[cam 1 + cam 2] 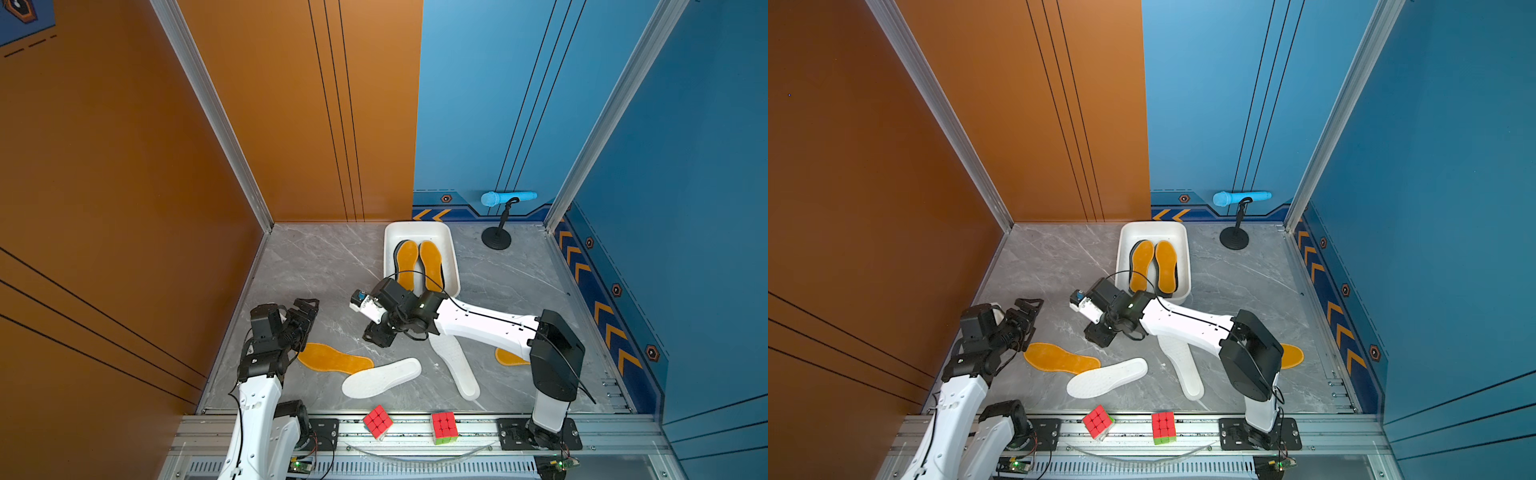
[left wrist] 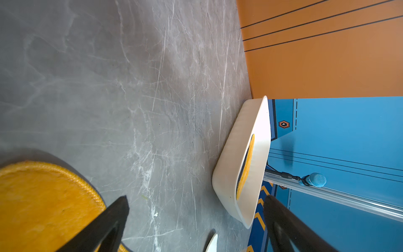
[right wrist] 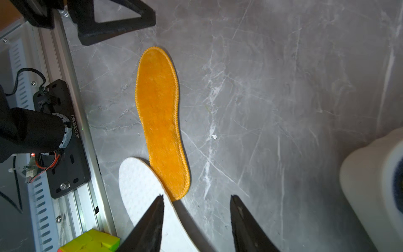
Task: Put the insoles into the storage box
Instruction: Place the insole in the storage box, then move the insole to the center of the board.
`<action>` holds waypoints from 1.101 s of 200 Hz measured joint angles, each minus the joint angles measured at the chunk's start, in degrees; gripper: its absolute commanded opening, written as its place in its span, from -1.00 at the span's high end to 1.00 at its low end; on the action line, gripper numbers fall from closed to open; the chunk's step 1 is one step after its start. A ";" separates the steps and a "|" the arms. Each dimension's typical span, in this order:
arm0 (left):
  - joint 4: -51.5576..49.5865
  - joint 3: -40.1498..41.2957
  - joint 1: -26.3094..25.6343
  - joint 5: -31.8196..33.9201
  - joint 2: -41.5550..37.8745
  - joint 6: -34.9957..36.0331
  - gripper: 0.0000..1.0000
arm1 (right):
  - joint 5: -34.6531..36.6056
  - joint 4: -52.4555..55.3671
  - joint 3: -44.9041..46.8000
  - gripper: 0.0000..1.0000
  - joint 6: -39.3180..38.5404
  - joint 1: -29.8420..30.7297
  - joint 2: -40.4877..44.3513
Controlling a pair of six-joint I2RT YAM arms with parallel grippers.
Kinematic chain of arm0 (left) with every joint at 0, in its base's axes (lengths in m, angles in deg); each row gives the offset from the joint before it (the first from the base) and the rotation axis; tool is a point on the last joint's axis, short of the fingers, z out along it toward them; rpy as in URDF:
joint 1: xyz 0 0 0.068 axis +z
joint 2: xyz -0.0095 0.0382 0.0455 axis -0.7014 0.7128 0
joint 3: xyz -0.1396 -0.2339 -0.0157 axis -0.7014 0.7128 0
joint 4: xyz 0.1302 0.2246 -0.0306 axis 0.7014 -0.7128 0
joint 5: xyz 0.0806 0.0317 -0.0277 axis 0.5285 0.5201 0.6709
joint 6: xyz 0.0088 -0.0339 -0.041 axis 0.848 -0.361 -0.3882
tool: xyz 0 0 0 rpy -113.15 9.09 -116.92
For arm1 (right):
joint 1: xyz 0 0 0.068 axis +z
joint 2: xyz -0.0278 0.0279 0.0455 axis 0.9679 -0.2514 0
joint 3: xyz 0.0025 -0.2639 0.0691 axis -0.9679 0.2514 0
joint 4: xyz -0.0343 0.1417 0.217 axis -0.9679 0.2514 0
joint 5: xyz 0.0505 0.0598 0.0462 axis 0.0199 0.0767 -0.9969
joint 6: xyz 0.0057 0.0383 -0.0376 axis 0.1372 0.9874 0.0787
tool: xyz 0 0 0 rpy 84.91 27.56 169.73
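Two puzzle cubes (image 1: 378, 421) (image 1: 444, 427) are seen on the front rail (image 1: 478, 424). Beyond, white insoles (image 1: 381, 377) (image 1: 455, 365) and loose orange insoles (image 1: 334, 358) (image 1: 510, 357) lie on the table (image 1: 316, 266). The left gripper (image 2: 196, 197) is spread wide, empty. The right gripper (image 3: 197, 196) is also parted, holding nothing. Farthest, an orange pair (image 1: 406, 264) is laid in the storage box (image 1: 415, 227).

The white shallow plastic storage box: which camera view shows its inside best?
Both top views: they look down into the white plastic storage box, showing two fuzzy orange insoles. The left wrist view sees it side-on; the right wrist view, only a blurred corner.
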State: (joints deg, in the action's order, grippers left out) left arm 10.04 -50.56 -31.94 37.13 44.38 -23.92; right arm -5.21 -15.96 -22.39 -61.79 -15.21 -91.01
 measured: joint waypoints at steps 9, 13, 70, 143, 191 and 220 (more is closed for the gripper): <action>-0.61 0.00 1.62 -0.68 -0.61 0.50 -0.95 | 1.07 -1.60 0.63 -0.01 0.26 1.49 -1.05; -0.81 0.00 2.45 -0.94 -0.87 0.68 -0.95 | 1.62 -2.25 0.79 -0.01 0.39 2.10 -1.60; -1.16 0.17 8.04 -5.99 -1.55 1.36 -0.95 | 3.61 -7.32 0.96 0.03 0.85 4.85 -10.49; 0.13 1.22 8.02 -7.50 -1.53 1.14 -0.95 | 8.26 -8.20 0.15 0.12 -0.09 6.78 -14.47; 0.13 1.22 7.28 -7.48 -1.09 1.16 -0.95 | 15.34 -9.38 0.57 0.34 2.01 5.86 -14.47; 0.13 1.22 5.77 -7.39 -0.17 1.16 -0.95 | 18.53 -10.80 2.08 0.36 5.60 3.21 -13.84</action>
State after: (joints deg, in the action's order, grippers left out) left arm 10.17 -49.34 -26.17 29.75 44.21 -22.76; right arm 13.32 -26.75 -20.31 -56.20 -12.00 -104.84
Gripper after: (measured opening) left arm 0.976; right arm 0.318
